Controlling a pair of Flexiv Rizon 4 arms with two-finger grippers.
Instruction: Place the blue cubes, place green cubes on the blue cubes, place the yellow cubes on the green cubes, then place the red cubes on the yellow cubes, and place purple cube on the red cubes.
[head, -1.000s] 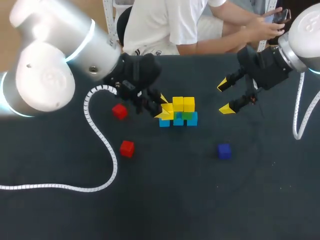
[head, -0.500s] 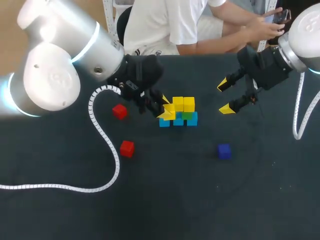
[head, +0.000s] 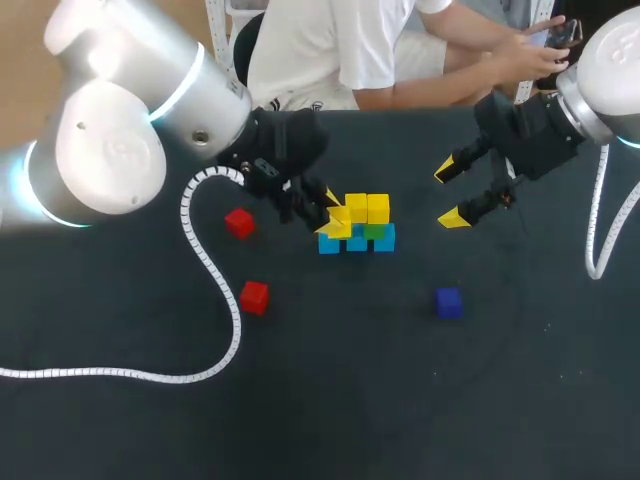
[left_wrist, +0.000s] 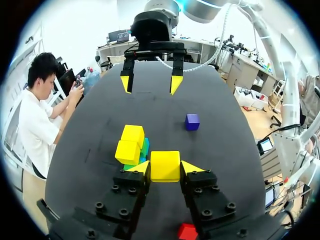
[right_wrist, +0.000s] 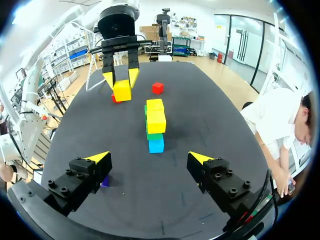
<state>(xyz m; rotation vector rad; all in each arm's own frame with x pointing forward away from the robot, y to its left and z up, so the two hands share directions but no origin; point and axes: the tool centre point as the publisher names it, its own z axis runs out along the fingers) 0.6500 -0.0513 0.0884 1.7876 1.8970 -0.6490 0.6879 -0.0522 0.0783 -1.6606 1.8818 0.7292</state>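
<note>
Left arm (head: 110, 150), right arm (head: 610, 60): silver-white shells, cyan joint rings, white ribbed cables (head: 100, 374). Left gripper (head: 328, 212), right gripper (head: 449, 195): black, bolted, yellow tips.

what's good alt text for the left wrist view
The left hand grips a yellow cube, beside a stack of blue, green and yellow cubes on a dark table. Ahead lie a purple cube and the open right hand; a red cube sits under the left hand.
</note>
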